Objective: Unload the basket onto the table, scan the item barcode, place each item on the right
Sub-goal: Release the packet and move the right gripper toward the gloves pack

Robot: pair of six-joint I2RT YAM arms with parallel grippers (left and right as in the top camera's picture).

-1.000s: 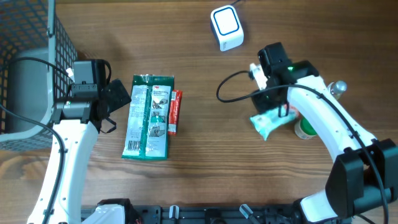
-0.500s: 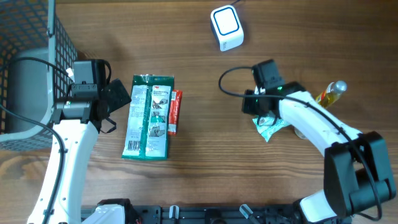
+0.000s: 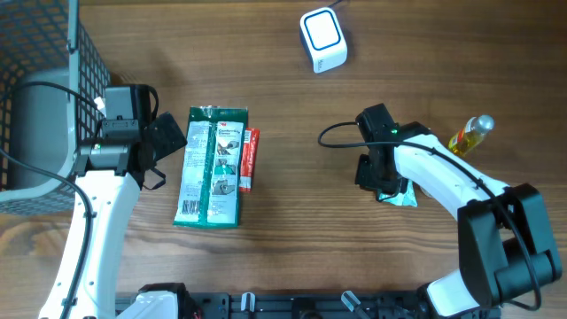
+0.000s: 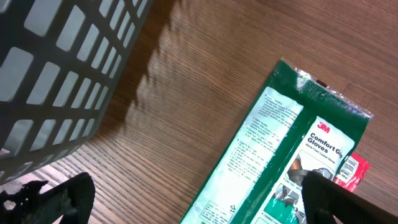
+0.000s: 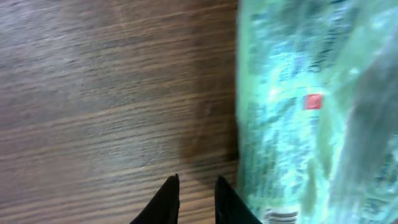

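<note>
- Overhead: the right gripper [image 3: 383, 175] has moved down toward the table and pinched nearly shut. The pouch [image 3: 400, 195] lies just beside it, well apart from the scanner [image 3: 322, 40].
- Left wrist: the left gripper [image 4: 199, 202] is spread wide and empty above the gloves [image 4: 273, 162].
- Right wrist: fingertips almost together over bare wood, pouch off to their right, not between them. Looks like a missed grab, so expect a retry before any scan.

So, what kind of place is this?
Probably a robot test bench imitating a shop checkout. A small white barcode scanner sits on the wooden table, a plastic basket stands at the left edge, and packaged goods such as a green pack of gloves lie on the table.
</note>
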